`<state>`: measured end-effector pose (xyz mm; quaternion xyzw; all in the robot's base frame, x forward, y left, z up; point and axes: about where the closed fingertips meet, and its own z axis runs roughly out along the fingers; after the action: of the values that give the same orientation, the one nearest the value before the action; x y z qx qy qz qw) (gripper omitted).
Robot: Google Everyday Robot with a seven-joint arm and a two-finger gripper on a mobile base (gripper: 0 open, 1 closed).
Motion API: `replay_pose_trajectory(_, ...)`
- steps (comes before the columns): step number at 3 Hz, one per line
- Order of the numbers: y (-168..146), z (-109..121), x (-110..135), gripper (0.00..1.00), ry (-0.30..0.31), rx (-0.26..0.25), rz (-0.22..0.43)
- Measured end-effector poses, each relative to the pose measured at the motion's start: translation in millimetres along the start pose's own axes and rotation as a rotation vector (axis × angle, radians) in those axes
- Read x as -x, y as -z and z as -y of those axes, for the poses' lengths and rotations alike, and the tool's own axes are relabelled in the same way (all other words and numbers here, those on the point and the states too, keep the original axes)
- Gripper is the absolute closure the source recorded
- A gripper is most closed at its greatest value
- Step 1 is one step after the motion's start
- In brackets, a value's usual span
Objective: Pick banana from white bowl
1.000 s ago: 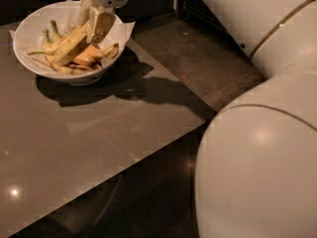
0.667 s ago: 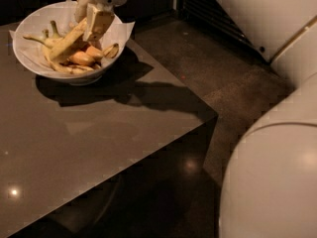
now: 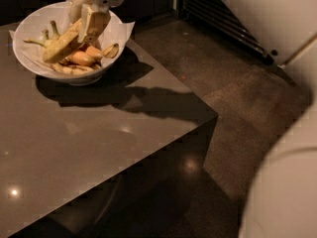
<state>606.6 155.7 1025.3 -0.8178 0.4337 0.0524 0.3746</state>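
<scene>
At eleven o'clock | gripper [image 3: 85, 20] clamped on end of banana [image 3: 59, 45] above white bowl [image 3: 23, 54] | risk: off-centre grip, fruit may pivot, drop.

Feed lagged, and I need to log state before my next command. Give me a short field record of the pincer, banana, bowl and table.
pincer: top of the view, reaching down into the bowl, at the banana's upper end
banana: tilted, upper end at the pincer, lower end over the bowl's left side
white bowl: paper-lined, standing on the table, upper left of view
other contents: green-stemmed banana behind; brownish pieces beneath
table: grey, glossy
grasp: cannot tell
</scene>
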Motion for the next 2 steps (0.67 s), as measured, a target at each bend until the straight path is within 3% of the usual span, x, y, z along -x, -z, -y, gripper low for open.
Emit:
replay_pose_trajectory(1, 0, -11, 7, 1.0, 0.005, 0.013, -0.003)
replay_pose_trajectory(2, 14, -13, 15, 1.0, -0.01, -0.024, -0.005)
